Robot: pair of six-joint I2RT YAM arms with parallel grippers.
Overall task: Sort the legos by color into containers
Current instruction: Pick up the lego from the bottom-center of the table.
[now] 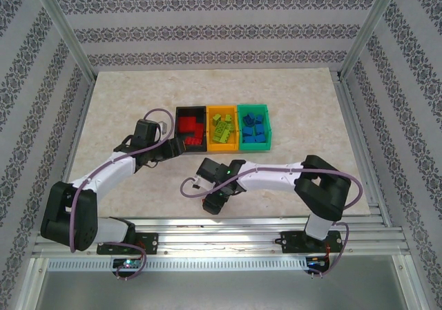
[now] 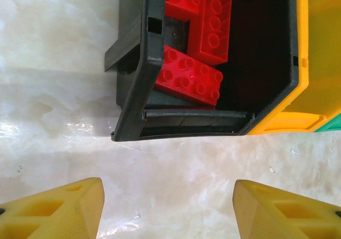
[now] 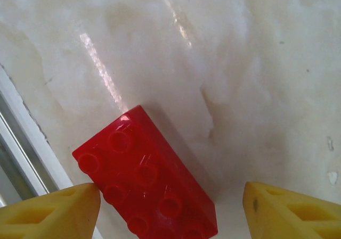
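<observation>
Right gripper (image 3: pixel 171 196) points down, jaws apart, above red lego (image 3: pixel 146 178).

I can't read any text, label, brand or number anywhere. Stud tops on the red brick (image 3: pixel 146 180) are too blurred to tell if there's a mark. The black bin (image 2: pixel 152 63) wall has only moulded slots, nothing legible.

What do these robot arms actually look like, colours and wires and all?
The left arm and right arm are both white tubes with chunky black joints. A purple cable loops loosely along each. Their jaws are yellow wedges with hollow cut-outs.
</observation>
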